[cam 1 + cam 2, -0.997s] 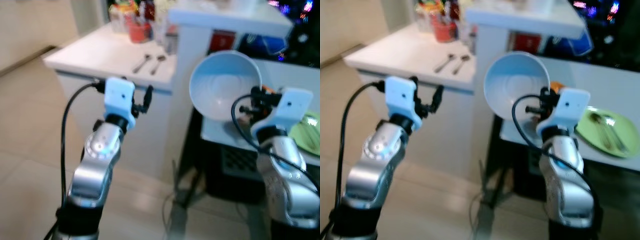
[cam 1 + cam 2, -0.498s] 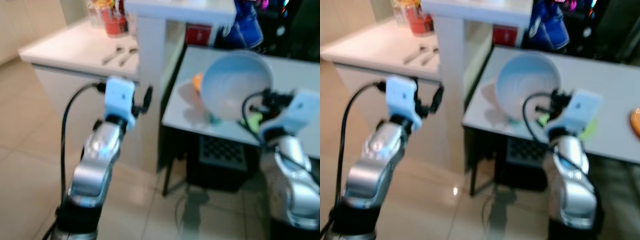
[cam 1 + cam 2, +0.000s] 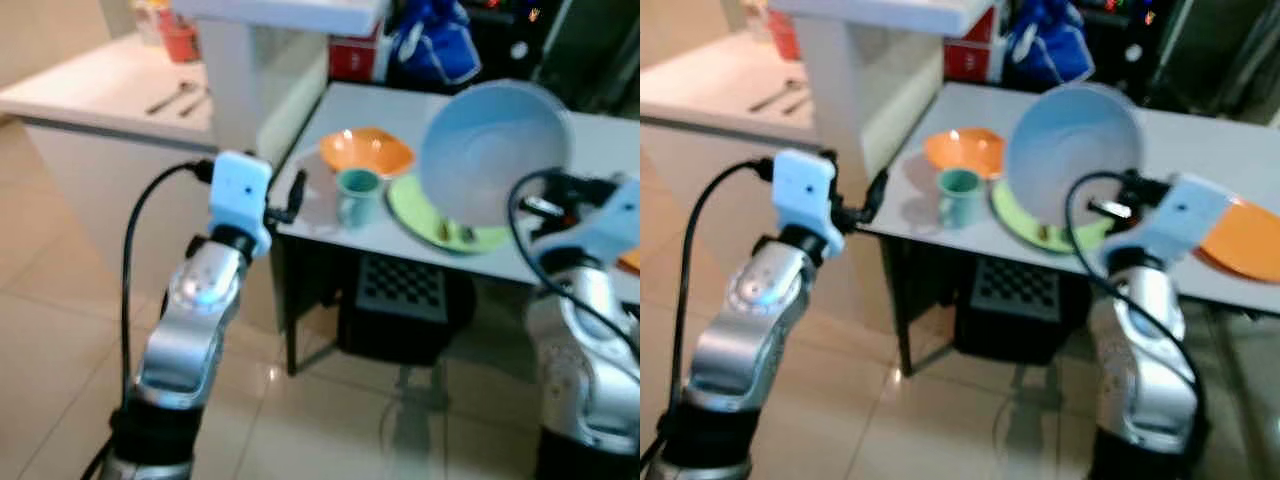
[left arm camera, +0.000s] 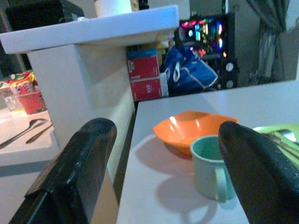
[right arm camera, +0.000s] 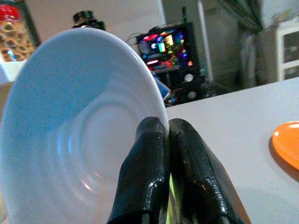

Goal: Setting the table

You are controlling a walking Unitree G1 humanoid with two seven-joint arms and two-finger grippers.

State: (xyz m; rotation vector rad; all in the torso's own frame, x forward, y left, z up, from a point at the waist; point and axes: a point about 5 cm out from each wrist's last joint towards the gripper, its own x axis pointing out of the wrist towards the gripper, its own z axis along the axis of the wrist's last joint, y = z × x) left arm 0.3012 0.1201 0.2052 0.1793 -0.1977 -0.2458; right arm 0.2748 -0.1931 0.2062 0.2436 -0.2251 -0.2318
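Before the robot stands a grey desk point(image 3: 1240, 150), and to its left a white counter point(image 3: 90, 85) with two spoons point(image 3: 175, 97) lying on it. A white pillar point(image 4: 79, 88) rises between the two. Behind the desk there is a blue bag point(image 4: 189, 70) and a dark shelf with coloured lights.

Over the desk, the right hand point(image 5: 168, 135) holds a big pale blue bowl point(image 3: 1075, 150) in the air, tilted so that its inside faces the robot. Its two fingers are pressed together on the rim of the bowl. Under the bowl a green plate point(image 3: 440, 225) with cutlery lies on the desk. An orange plate point(image 3: 1250, 245) is to the right of it, and an orange bowl point(image 4: 194, 128) is at the left, near the desk's edge. A small green mug point(image 4: 210, 165) stands upright just beside the orange bowl.

The left hand point(image 4: 159, 163) is at the left edge of the desk, its fingers spread apart, holding nothing.
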